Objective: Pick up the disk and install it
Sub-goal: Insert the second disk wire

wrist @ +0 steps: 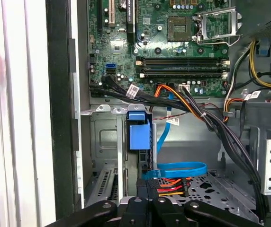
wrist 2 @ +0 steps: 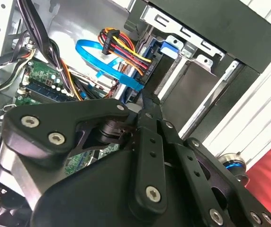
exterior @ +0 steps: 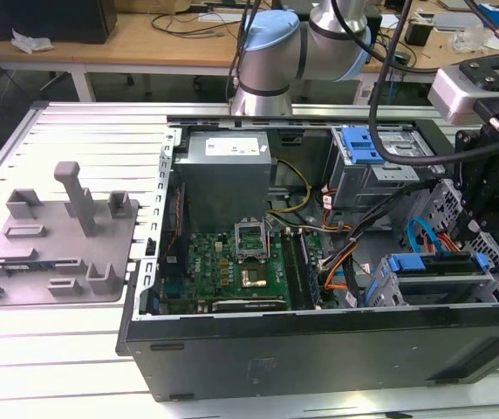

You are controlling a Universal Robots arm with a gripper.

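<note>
Disk point(exterior: 437, 264) seated edge-up in drive cage point(exterior: 485, 288) at the case's lower corner on the exterior view's right, blue bracket point(wrist: 139, 132) facing up, apparently slid home along the cage rails. Flat blue data cable point(wrist: 180, 169) and coloured power leads point(wrist: 171, 187) ending just beside it. End effector point(wrist: 147, 189) directly above the disk, linkages drawn close; shut, not pinching it. Open computer case point(exterior: 319, 349) on slatted metal desk point(exterior: 58, 349); grey stand point(exterior: 58, 236) alongside; cluttered wooden benches point(exterior: 145, 39) behind.
</note>
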